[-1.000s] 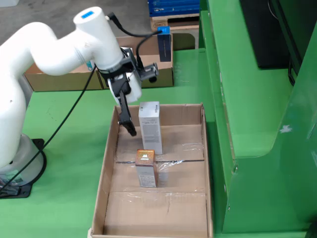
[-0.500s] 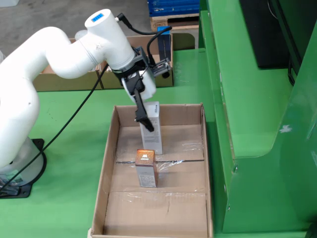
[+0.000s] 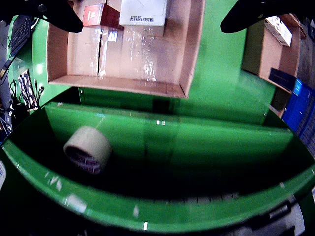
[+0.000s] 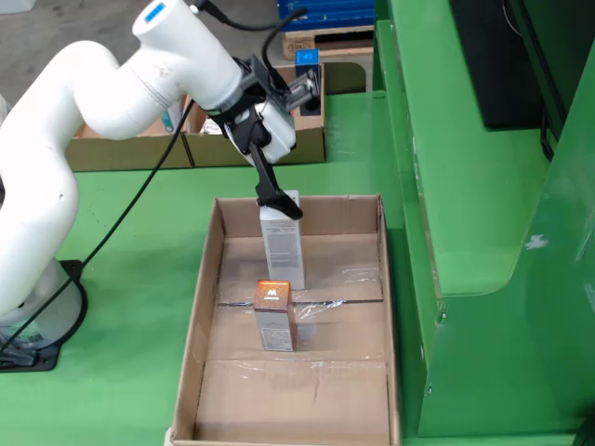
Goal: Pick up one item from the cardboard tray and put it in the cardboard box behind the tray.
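Note:
Two items stand in the cardboard tray (image 4: 206, 307): a tall white box (image 4: 283, 243) near the back and a shorter silver box with an orange top (image 4: 275, 316) in the middle. My gripper (image 4: 282, 199) hangs just above the white box's top, near the tray's back wall. In the wrist view its black fingers (image 3: 54, 14) spread wide at the top corners, and the gripper (image 3: 151, 27) is open and empty. The white box (image 3: 142, 11) lies between them, the orange-topped box (image 3: 96, 14) to its left. The cardboard box (image 4: 302, 144) sits behind the tray.
A tall green machine frame (image 4: 465, 214) runs along the tray's right side. On its lower shelf lies a tape roll (image 3: 87, 149). The arm's base (image 4: 37, 316) and black cable are left of the tray. A blue crate (image 4: 325, 14) stands at the back.
The gripper swung from the white box's left side, rose, and moved toward the back of the tray; it now hangs over the box's top. Both boxes stayed put.

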